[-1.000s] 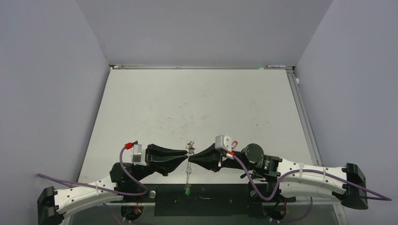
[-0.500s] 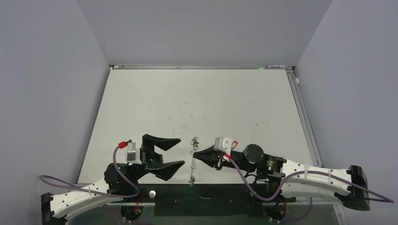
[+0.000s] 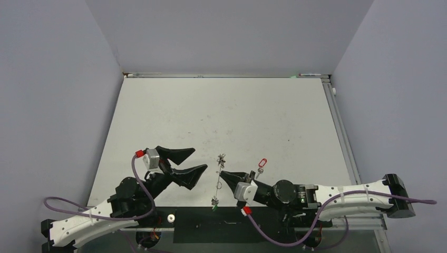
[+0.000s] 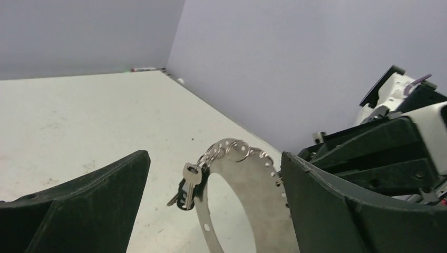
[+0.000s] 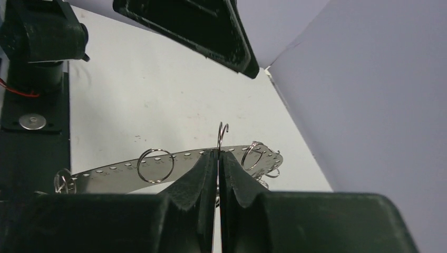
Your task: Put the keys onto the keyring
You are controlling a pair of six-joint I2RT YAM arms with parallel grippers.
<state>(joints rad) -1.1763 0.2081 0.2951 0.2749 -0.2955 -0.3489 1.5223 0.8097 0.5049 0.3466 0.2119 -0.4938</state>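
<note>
The keyring (image 3: 217, 182) is a thin perforated metal band bent into a loop, held up off the table near the front edge. My right gripper (image 3: 222, 174) is shut on it, pinching a small wire ring at the band (image 5: 217, 153). A silvery key bunch (image 4: 185, 185) hangs from the band's far end. A green tag (image 3: 212, 208) dangles at its near end. A key with a red tag (image 3: 261, 163) lies on the table to the right. My left gripper (image 3: 199, 159) stands open just left of the keyring, with nothing between its fingers (image 4: 84, 205).
The white table (image 3: 221, 116) is walled by grey panels on three sides. A black strip (image 3: 226, 224) with the arm bases runs along the near edge. Purple cables loop beside both arms.
My left gripper has opened, let go of the keyring and drawn back to the left. The right wrist has rolled over and moved slightly nearer, still pinching the keyring.
</note>
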